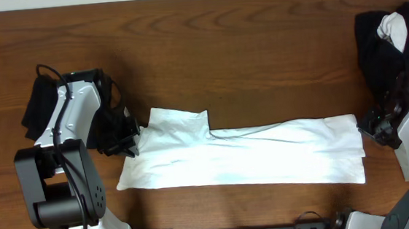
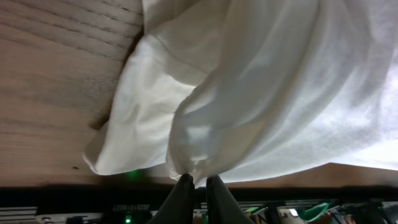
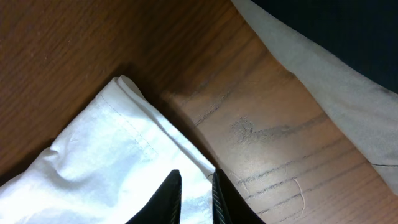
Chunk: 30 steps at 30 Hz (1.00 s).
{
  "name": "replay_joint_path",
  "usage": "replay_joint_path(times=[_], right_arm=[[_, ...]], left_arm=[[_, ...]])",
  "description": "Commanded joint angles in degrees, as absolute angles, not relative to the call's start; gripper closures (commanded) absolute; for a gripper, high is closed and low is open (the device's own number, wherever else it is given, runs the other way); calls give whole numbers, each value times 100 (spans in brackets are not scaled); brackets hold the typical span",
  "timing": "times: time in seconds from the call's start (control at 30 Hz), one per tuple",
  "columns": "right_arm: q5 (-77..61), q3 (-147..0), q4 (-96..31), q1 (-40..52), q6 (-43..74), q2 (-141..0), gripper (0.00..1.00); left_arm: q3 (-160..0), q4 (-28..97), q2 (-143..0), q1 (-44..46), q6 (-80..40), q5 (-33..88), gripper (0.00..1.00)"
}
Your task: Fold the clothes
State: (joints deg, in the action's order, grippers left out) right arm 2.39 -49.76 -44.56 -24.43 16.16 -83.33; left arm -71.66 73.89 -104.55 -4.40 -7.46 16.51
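Observation:
The white T-shirt (image 1: pixel 252 158) lies folded into a long band across the front of the table. My left gripper (image 1: pixel 130 146) is at its left end. In the left wrist view the fingertips (image 2: pixel 199 180) are pinched on a bunched fold of the white cloth (image 2: pixel 267 93), which hangs gathered from them. My right gripper (image 1: pixel 370 127) is at the band's right end. In the right wrist view its fingers (image 3: pixel 197 176) stand slightly apart over the hemmed corner of the shirt (image 3: pixel 106 155), with nothing clamped between them.
A pile of black clothes (image 1: pixel 378 42) with a white garment (image 1: pixel 399 26) on top sits at the back right; its light fabric (image 3: pixel 329 81) shows in the right wrist view. Another black garment (image 1: pixel 39 105) lies behind the left arm. Bare wood table (image 1: pixel 221 47) lies beyond the shirt.

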Motion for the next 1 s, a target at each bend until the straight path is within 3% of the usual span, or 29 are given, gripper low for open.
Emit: replay_joint_path(times=[0.0,0.27,0.6,0.97], right_arm=[[263,-4976,-4458,-2488,1669,-8252,83],[12,-4971,-4453,-2477,1669,-8291,83],[-552,-4722,-4571,-2456,1623,-8440,85],[-607,-3889,-3953,-2432,1621,-8477,85]], left_arm=[[-7135,7411,-10361,-469,-711,1535,89],[-7091,7411,-10361,-469,-714,1535,88],[-6910,7321,-10361,-469,-714,1535,66],[-7284,7148,-10335,-469,-714,1876,66]])
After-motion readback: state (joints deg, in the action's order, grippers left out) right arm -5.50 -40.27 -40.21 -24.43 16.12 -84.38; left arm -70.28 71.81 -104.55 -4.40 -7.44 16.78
